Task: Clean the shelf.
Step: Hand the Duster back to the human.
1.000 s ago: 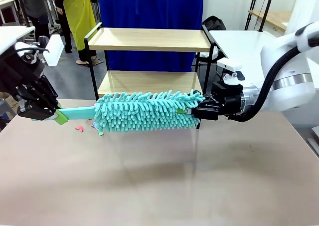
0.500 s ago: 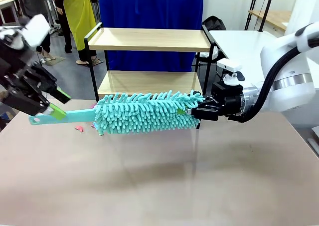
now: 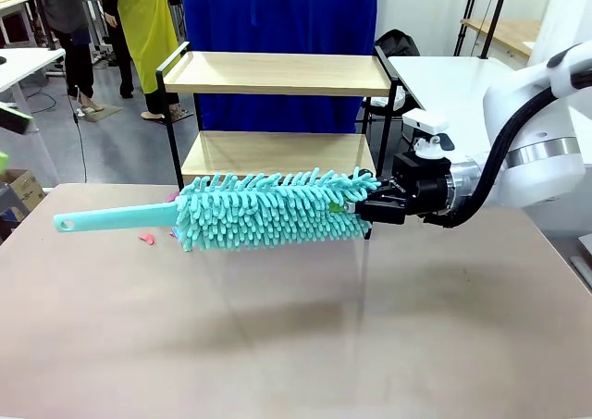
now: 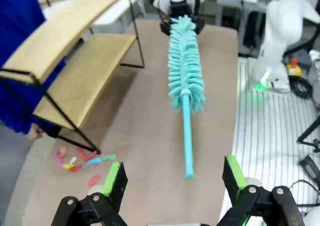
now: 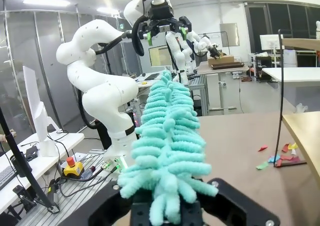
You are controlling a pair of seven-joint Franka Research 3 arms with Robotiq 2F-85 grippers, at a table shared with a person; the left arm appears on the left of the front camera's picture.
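The right gripper (image 3: pixel 370 208) clamps the soft, light duster (image 3: pixel 268 208) by its fluffy tip at frame centre; left gripper (image 4: pixel 172 178) fingers spread wide, empty. Better hold: its stiff handle (image 3: pixel 111 219).

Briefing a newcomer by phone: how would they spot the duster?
Start at the two-tier shelf on the back of the brown table. In front of its lower board, the duster hangs level, held at its fluffy end by the right tool. It is teal, shaggy, long-handled.

Right tool's (image 3: pixel 363 208) fingertips buried in the duster's (image 3: pixel 268 208) teal fringe.
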